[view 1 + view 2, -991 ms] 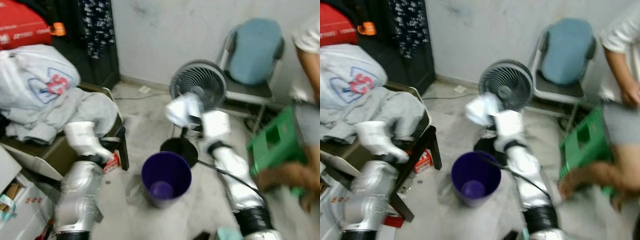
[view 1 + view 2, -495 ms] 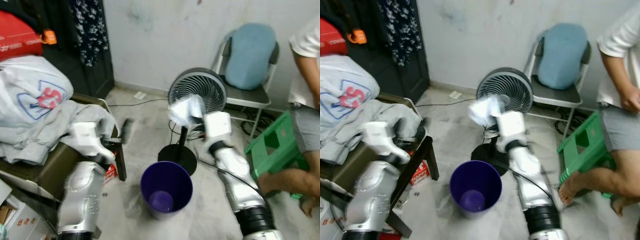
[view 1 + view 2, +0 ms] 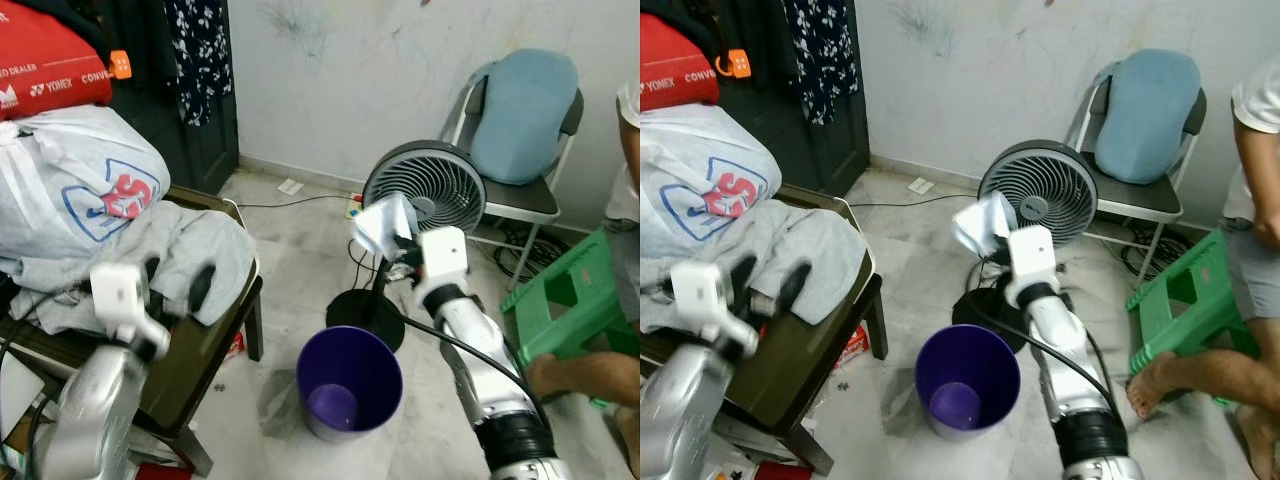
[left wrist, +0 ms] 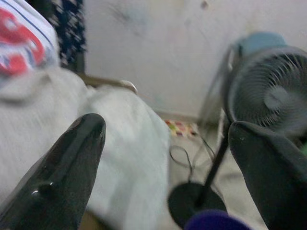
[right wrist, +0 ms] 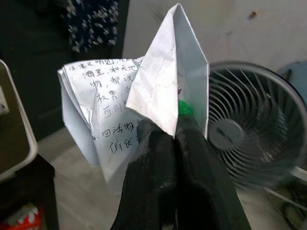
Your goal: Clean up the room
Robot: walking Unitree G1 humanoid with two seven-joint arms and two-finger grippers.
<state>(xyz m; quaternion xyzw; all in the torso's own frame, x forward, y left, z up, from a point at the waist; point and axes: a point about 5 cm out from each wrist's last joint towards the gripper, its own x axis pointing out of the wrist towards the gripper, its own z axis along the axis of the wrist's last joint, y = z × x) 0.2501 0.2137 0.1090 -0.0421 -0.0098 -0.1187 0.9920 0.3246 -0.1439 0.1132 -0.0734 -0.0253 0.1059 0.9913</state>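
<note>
Above the purple bin (image 3: 349,380), the right gripper (image 5: 173,136) pinches a crumpled paper (image 5: 139,93), peak pointing upward.

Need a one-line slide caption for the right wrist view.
Right gripper pinches a folded sheet of handwritten paper, with the floor fan behind.

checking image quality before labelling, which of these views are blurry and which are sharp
Eye views: mostly sharp, but the left gripper is motion-smeared over the grey cloth. Left wrist view: soft all over, its black fingers and the grey pedestal fan blurred. Right wrist view: folded handwritten white paper crisp, background soft.
</note>
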